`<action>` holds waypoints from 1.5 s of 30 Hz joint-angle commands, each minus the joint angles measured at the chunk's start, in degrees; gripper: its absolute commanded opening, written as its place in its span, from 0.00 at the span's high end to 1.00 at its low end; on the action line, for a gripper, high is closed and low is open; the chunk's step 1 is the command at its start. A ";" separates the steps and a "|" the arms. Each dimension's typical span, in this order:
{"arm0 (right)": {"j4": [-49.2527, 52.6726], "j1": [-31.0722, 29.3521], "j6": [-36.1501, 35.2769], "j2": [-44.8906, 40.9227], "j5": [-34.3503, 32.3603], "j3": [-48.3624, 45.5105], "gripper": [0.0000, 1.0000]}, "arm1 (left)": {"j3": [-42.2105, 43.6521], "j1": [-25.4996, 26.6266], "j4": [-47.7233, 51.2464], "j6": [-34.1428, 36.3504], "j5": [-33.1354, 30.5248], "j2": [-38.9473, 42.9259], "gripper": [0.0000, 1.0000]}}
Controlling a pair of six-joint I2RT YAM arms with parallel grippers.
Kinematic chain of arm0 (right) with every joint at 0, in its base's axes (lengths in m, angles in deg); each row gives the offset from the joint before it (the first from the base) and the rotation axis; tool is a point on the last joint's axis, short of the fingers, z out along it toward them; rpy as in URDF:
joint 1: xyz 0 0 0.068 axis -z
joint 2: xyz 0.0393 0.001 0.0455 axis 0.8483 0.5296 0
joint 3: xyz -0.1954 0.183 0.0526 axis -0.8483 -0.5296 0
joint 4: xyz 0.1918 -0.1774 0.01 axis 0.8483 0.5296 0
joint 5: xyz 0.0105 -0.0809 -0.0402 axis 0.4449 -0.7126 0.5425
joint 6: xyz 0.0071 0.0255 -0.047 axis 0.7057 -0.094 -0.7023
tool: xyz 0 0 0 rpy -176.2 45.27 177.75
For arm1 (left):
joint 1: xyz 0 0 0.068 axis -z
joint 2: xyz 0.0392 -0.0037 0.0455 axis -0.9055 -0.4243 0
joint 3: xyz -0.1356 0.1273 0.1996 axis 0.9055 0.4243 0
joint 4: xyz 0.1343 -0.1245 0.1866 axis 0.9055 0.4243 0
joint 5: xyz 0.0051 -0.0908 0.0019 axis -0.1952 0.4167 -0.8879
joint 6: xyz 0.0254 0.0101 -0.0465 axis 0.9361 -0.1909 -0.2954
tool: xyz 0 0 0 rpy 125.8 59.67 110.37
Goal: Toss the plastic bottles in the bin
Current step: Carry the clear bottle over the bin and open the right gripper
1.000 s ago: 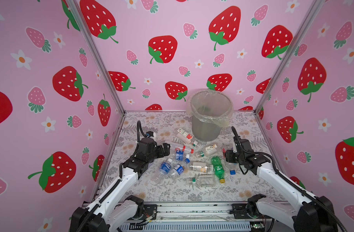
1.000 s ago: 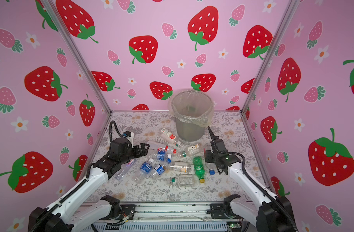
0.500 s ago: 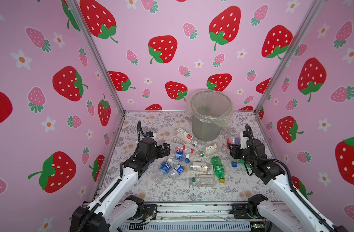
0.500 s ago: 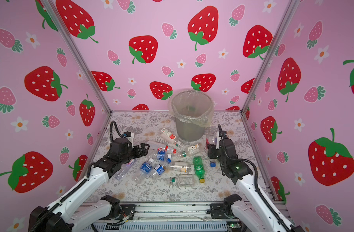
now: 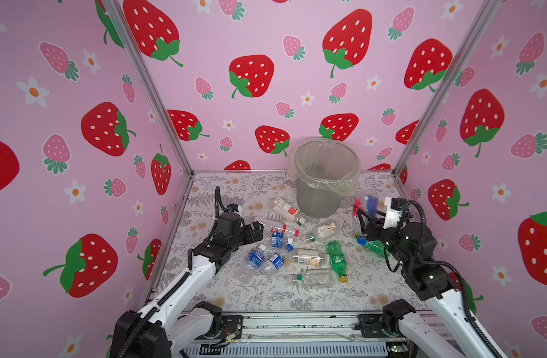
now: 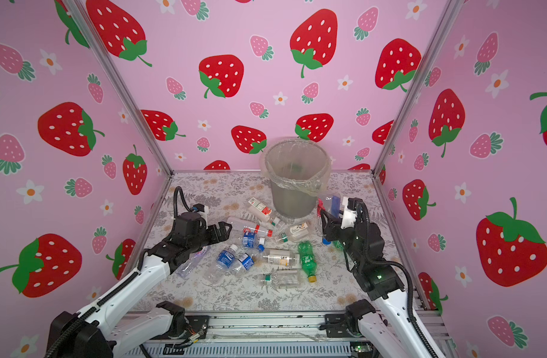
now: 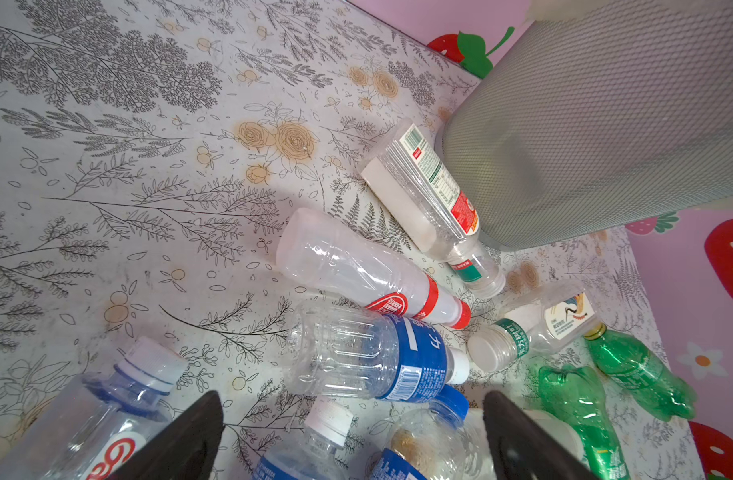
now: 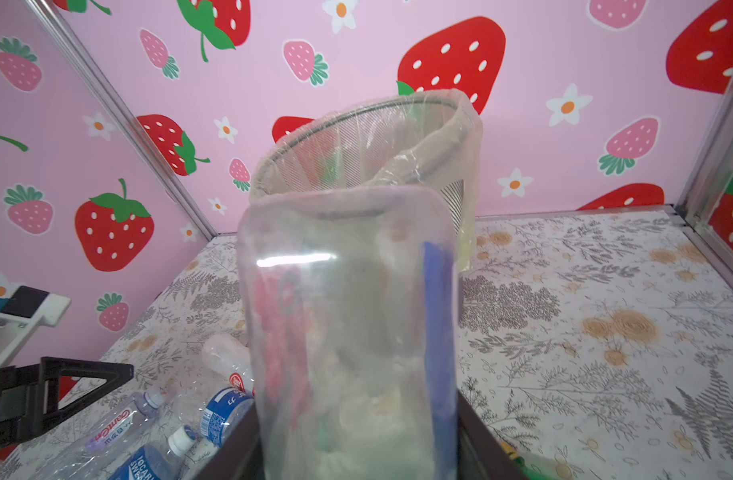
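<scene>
A clear bottle [image 8: 348,332] fills the middle, clamped between the right gripper's [image 8: 358,444] dark fingers [image 8: 477,432]. Behind it stands the lined bin [image 8: 356,141]. More bottles [image 8: 223,411] lie on the floral table [image 8: 605,332] near the held one.

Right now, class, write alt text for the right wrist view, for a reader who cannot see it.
A clear bottle, gripped by the right tool, fills the middle of the view, with red and blue showing through it. Beyond it stands the bag-lined bin on a floral table. More bottles lie on the table nearby.
</scene>
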 commanded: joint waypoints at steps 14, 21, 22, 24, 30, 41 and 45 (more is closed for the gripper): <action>-15.74 -0.48 0.39 -7.91 2.35 -6.68 0.43 | -0.54 0.22 -1.28 -1.07 1.18 -1.96 0.01; -15.78 -0.55 2.02 -0.79 1.82 -0.70 0.45 | -0.50 0.24 -1.08 -0.79 0.82 -1.98 0.01; -16.24 -0.57 2.21 0.44 1.78 0.27 0.45 | -0.49 0.22 -1.00 -0.81 0.74 -1.93 0.01; -17.23 -0.57 2.39 2.96 2.09 2.50 0.45 | -0.38 0.26 -0.94 -0.72 0.65 -1.75 0.01; -18.75 -0.66 2.92 14.52 0.61 12.51 0.45 | -0.27 0.18 -0.24 -0.45 0.26 -0.89 0.01; -0.06 -0.01 2.01 53.61 -4.61 58.97 0.13 | 0.05 0.18 0.69 -1.26 -0.05 1.89 0.01; 7.87 0.65 3.85 60.23 -1.85 68.89 0.01 | 0.32 0.17 1.02 -1.92 0.03 2.66 0.01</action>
